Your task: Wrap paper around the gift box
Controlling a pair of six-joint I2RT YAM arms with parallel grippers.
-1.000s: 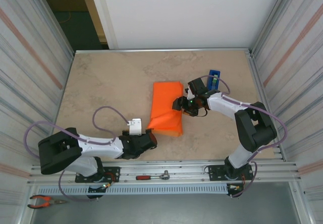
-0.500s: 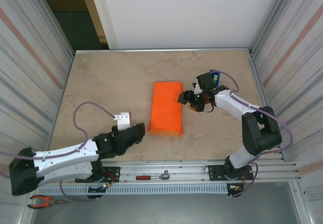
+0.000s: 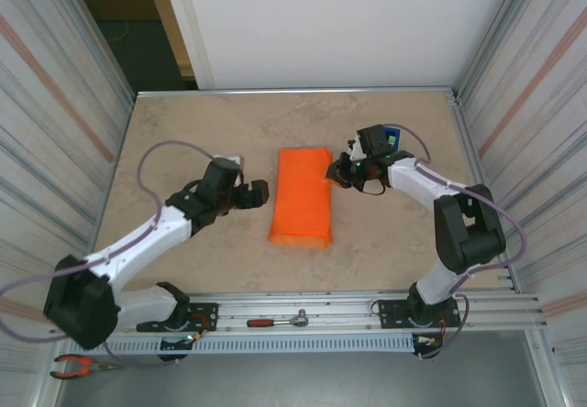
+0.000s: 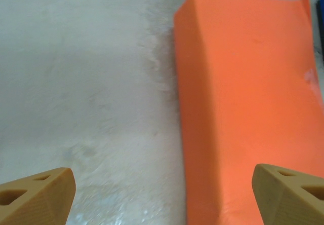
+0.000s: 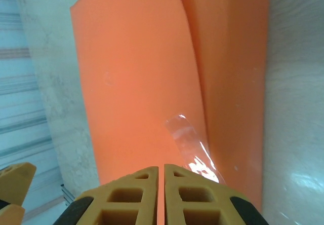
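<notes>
R gripper (image 5: 164,170) closed, clear tape (image 5: 188,144) end part-hidden

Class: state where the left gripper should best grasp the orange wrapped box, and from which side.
Grip the gift box across its narrow width at mid-length, from above, with the open left gripper: it lies flat, and its long sides are straight and parallel, likely offering firm faces.

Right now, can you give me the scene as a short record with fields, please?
gift box: centre of table, lying flat
paper: orange, folded around the box, seam on top
tape strip: clear, on the seam
left gripper: open, at box's left side
right gripper: shut, over box's right edge
tape dispenser: blue, beyond right gripper
</notes>
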